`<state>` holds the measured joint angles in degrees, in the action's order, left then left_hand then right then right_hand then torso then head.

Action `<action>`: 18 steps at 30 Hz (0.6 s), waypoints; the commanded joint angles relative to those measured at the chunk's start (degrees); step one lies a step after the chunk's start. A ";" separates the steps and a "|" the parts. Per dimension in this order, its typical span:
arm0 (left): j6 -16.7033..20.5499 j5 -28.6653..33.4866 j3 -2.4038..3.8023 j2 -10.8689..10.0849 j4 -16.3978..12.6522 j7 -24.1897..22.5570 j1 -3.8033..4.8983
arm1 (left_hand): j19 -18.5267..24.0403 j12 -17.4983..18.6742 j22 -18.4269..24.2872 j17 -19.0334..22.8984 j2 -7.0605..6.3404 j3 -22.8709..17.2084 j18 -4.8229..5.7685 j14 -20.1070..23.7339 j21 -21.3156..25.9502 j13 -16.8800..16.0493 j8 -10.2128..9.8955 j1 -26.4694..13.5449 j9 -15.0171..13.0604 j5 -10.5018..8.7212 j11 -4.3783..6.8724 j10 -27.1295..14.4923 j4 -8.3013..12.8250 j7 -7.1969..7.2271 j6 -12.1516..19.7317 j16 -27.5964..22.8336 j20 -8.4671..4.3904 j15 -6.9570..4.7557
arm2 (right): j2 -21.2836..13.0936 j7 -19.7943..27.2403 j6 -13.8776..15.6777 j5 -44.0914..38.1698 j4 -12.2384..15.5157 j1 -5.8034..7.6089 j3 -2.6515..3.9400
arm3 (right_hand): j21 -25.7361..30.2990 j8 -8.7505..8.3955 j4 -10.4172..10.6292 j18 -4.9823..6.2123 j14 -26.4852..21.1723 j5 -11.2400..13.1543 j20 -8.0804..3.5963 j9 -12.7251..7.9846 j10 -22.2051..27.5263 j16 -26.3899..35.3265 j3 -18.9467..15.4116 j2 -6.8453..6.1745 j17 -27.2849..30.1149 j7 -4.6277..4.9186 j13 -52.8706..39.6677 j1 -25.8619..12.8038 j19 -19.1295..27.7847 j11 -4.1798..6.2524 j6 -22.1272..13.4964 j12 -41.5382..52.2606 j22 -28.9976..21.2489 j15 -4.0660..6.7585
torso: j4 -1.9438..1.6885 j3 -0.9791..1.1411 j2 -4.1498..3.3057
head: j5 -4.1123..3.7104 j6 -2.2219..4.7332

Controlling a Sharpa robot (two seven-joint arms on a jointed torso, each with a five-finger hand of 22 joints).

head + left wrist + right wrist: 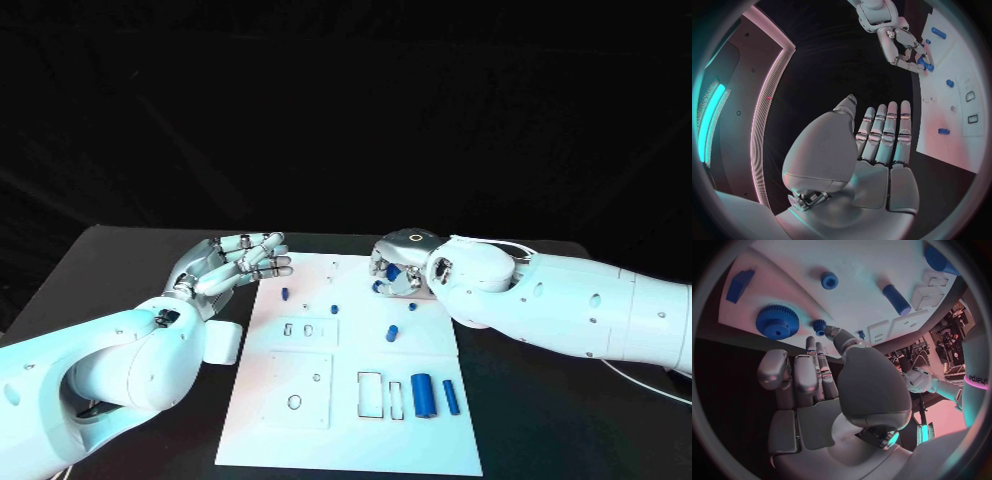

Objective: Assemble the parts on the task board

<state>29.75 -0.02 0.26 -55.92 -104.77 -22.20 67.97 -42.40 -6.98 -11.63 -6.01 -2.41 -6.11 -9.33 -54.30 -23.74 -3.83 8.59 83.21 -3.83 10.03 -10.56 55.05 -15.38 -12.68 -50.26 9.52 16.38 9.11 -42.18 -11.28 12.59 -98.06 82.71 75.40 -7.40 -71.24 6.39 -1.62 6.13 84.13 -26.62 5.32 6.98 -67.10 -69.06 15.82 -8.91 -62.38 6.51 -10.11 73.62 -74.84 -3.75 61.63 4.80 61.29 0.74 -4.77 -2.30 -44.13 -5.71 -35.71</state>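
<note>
On the black worktop (144, 250) lies the white board (353, 440), small blue parts (423, 394) scattered over it. The left hand (231, 262) hovers beside it, fingers apart, empty.

From the right wrist, the right hand (817, 390) reaches toward a small blue gear (819, 325); whether it grips is unclear.

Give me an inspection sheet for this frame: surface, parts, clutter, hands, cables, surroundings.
Surface: black table with the white task board in the middle, lying flat.
Job's things: large blue cylinder and slimmer blue bar lie side by side near the board's recesses; small blue pegs stand further back; a large blue gear and a small gear sit near the right hand.
Clutter: nothing seen.
Hands: left hand hangs at the board's left edge, fingers apart, holding nothing; right hand is over the board's far edge, its grasp cannot be told.
Cables: thin white cable along the right arm.
Surroundings: dark backdrop.
</note>
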 commanded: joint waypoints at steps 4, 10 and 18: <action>-1.18 -0.05 0.06 -0.05 -0.15 -0.12 0.23 | 0.17 0.26 -0.06 0.06 -0.35 0.34 -0.78 0.62 -0.35 0.08 -0.45 0.02 0.06 -0.22 -0.36 0.11 0.03 -0.71 -0.29 -0.39 0.00 0.05 | 0.09 0.46 -1.88 -0.57 -0.10 -0.08 0.00 | -1.46 0.18 0.20 -0.93 2.60 -0.31 -0.07 0.23 -0.48 -1.75 0.73 0.15 -1.66 0.39 -0.13 0.76 -1.04 -0.02 0.50 0.39 1.91 0.12 | -0.12 -0.04 -0.43 | -0.02 0.26; -1.20 -0.08 0.06 -0.11 -0.14 -0.04 0.29 | 0.17 0.26 -0.06 0.06 -0.35 0.34 -0.78 0.62 -0.35 0.08 -0.45 0.02 0.06 -0.22 -0.36 0.11 0.03 -0.71 -0.29 -0.39 0.00 0.05 | 0.20 0.88 -2.43 -0.16 -0.30 -0.11 0.00 | -2.78 0.47 0.49 -1.20 2.66 -0.27 -0.07 0.45 -1.53 -3.43 1.46 0.45 -3.22 0.53 -0.32 0.95 -1.67 0.05 1.23 0.78 3.81 0.17 | -0.26 -0.05 -0.69 | -0.06 0.33; -1.16 -0.08 0.06 -0.16 -0.16 0.01 0.33 | 0.23 0.39 -0.08 0.07 -0.34 0.36 -0.77 0.67 -0.39 0.09 -0.55 0.02 0.07 -0.23 -0.41 0.06 0.03 -0.77 -0.26 -0.50 0.00 0.09 | 0.31 1.28 -2.62 0.28 -0.46 -0.15 0.00 | -3.35 0.69 0.83 -1.29 2.57 -0.25 -0.06 0.64 -2.03 -4.27 2.06 0.71 -3.84 0.63 -0.37 0.99 -1.77 0.07 1.94 0.85 4.64 0.15 | -0.26 -0.10 -0.88 | 0.17 0.47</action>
<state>29.66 -0.04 0.26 -56.11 -104.75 -22.00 68.19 -42.40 -6.98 -11.62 -6.02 -2.41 -6.11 -9.33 -54.10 -23.74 -3.84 8.27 83.21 -3.84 10.03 -10.56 55.05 -15.38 -12.68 -50.26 9.13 16.38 9.31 -41.93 -10.73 11.29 -97.82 82.30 75.32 -7.35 -74.28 6.90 -0.77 5.27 84.13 -26.62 5.31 7.56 -68.66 -73.17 17.65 -8.39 -66.18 7.07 -10.40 74.14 -76.27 -3.65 63.15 5.37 65.89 0.74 -5.00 -2.38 -44.89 -5.63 -35.29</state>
